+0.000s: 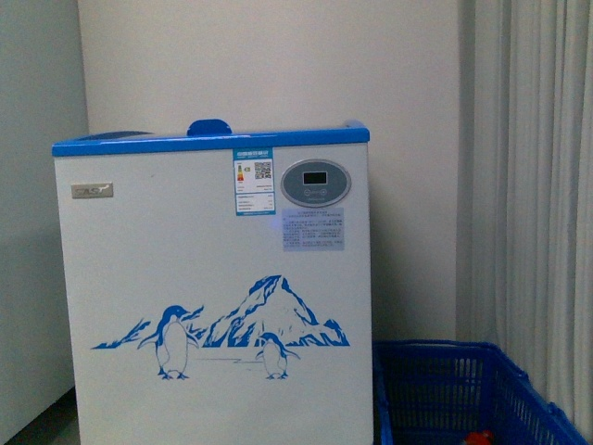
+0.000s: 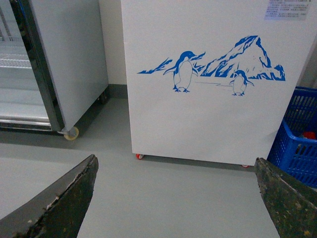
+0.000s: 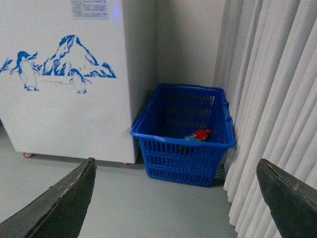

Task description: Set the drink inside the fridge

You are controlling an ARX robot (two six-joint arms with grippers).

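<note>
Blue lattice plastic forms the boxy basket [image 3: 183, 158] just beside the smooth white fridge [image 1: 213, 297], and the rounded drink [image 3: 201, 134] lies down inside it, red cap showing. Left gripper [image 2: 174, 159] and right gripper [image 3: 176, 162] both hang with scuffed dark jaws spread wide, holding nothing.

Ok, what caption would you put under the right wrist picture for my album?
Open right gripper faces the blue basket holding the red-capped drink, beside the penguin fridge.

Fridge [image 1: 185, 260] front looks smooth, slightly glossy white; the basket [image 3: 178, 158] beside it is blue slatted plastic, and the curtain [image 3: 277, 99] is pleated cloth.
</note>
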